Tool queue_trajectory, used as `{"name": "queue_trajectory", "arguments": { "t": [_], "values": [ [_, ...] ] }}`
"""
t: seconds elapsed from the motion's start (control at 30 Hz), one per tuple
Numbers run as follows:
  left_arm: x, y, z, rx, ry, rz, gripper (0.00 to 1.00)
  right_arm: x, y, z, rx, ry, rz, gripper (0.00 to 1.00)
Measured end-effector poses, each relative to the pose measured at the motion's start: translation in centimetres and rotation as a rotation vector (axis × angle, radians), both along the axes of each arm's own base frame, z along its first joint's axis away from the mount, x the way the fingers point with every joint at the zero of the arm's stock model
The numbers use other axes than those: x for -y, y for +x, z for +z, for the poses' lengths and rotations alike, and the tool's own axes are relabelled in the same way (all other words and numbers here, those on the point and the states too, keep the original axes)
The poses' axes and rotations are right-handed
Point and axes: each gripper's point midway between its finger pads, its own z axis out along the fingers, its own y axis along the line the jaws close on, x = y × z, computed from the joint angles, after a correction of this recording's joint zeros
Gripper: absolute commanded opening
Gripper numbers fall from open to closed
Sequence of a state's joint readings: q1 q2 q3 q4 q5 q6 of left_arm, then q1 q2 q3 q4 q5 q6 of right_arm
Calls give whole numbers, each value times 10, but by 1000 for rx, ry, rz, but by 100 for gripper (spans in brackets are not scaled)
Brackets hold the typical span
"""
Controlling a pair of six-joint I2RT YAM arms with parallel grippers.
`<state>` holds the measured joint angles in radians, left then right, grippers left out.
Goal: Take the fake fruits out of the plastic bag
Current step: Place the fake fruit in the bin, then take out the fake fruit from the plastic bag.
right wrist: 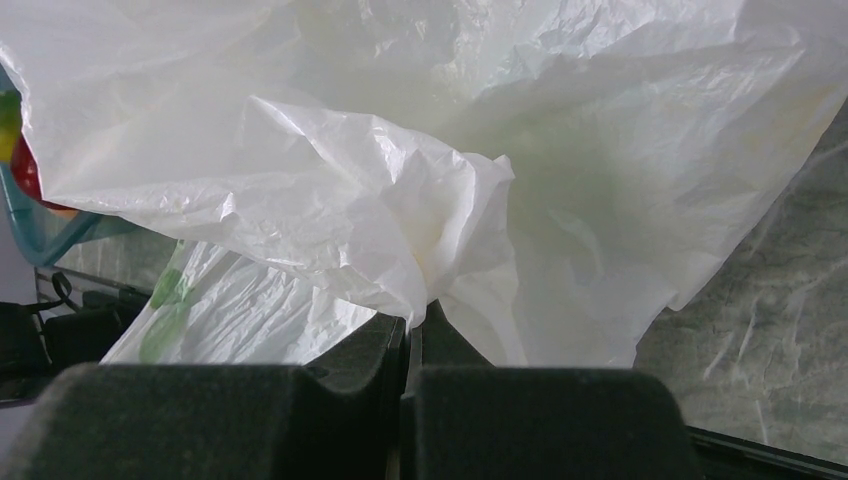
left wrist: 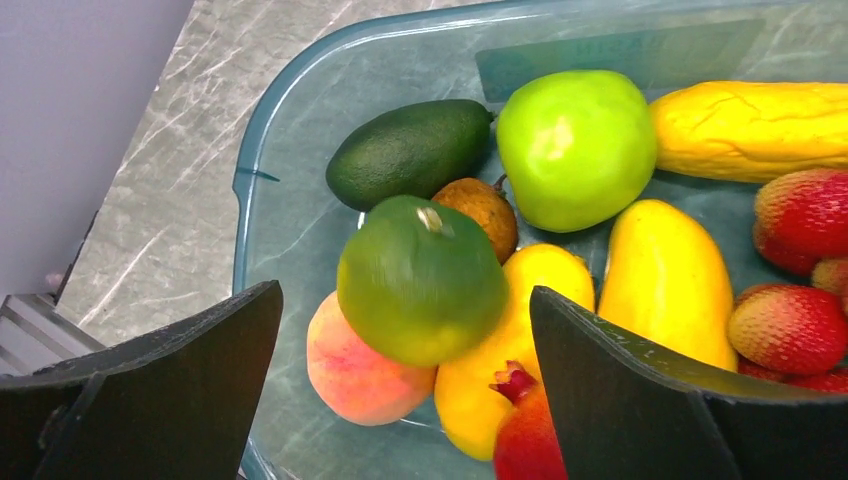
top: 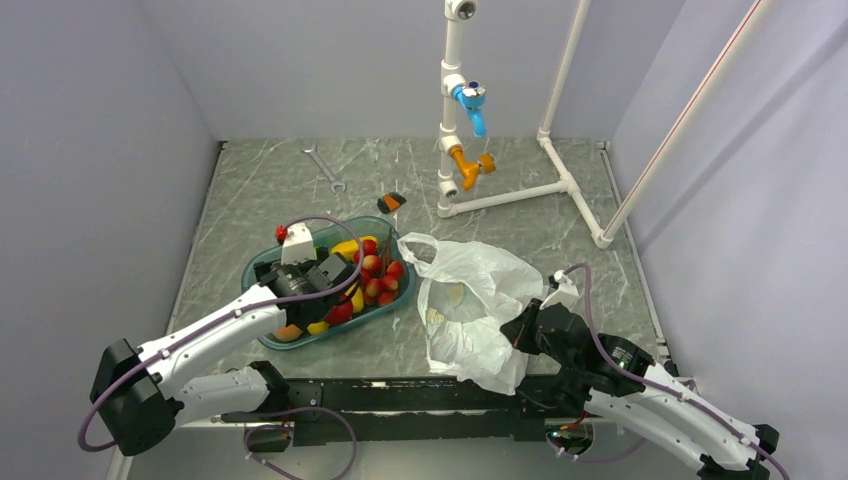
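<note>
The teal tray [top: 256, 272] holds the fruits taken out. In the left wrist view a green-orange round fruit [left wrist: 420, 278], slightly blurred, is falling towards a peach [left wrist: 350, 372] and a yellow fruit, with a green pear [left wrist: 576, 146], red berries [left wrist: 806, 215] and an avocado [left wrist: 410, 150] around it. My left gripper [left wrist: 405, 295] is open and empty just above it, over the tray [top: 335, 275]. The white plastic bag [top: 470, 290] lies right of the tray. My right gripper [right wrist: 415, 320] is shut on a fold of the bag [right wrist: 400, 200] at its right side [top: 525, 325]. Faint shapes show through the bag.
A wrench [top: 323, 167] and a small black-orange object [top: 391, 202] lie behind the tray. A white pipe frame [top: 560, 185] with a blue valve [top: 471, 103] and an orange valve [top: 466, 165] stands at the back right. Long yellow fruits [left wrist: 750, 128] lie in the tray.
</note>
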<state>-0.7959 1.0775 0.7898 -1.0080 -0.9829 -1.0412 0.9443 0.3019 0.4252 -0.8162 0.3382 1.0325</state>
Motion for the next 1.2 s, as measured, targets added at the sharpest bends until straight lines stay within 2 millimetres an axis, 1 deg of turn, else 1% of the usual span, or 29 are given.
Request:
{"name": "queue_trajectory", "arguments": {
  "t": [0.07,0.17,0.27,0.33,0.37,0.47,0.5,0.57,0.6,0.73,0.8,0.83,0.97,1.07,1.1,1.2],
  "values": [
    [3,0,4,-7,-15,-8,99,0,0,-1,-3,-2,1,0],
    [18,5,20,-1,-85,-56,99,-1,-1,-3,-10,-12,10,0],
    [43,11,43,48,-225,-165,99,-3,-1,-4,-13,-25,24,0],
    [58,11,58,89,-314,-250,99,-7,-1,-4,-14,-24,42,0],
    [69,12,69,128,-380,-309,99,-9,-1,-3,-11,-25,54,0],
    [95,10,87,199,-506,-459,99,-16,2,7,3,-42,94,0],
    [107,7,91,217,-552,-530,99,-18,3,13,11,-47,106,0],
    [128,4,95,218,-608,-639,99,-23,8,29,37,-65,132,0],
    [141,1,95,205,-631,-705,99,-27,11,42,59,-71,147,0],
    [187,-9,93,131,-710,-923,99,-36,21,83,137,-85,191,0],
    [205,-15,91,109,-756,-1007,100,-38,25,100,178,-90,212,0],
    [211,-18,88,102,-777,-1038,99,-39,26,106,193,-94,220,0],
    [233,-31,72,68,-882,-1137,94,-38,28,119,230,-125,252,0],
    [252,-35,59,10,-932,-1176,89,-38,28,118,230,-147,265,0],
    [259,-35,53,-10,-939,-1187,85,-38,28,117,227,-151,269,0],
    [275,-37,41,-58,-944,-1204,79,-37,26,115,223,-149,272,0]
  ]
}}
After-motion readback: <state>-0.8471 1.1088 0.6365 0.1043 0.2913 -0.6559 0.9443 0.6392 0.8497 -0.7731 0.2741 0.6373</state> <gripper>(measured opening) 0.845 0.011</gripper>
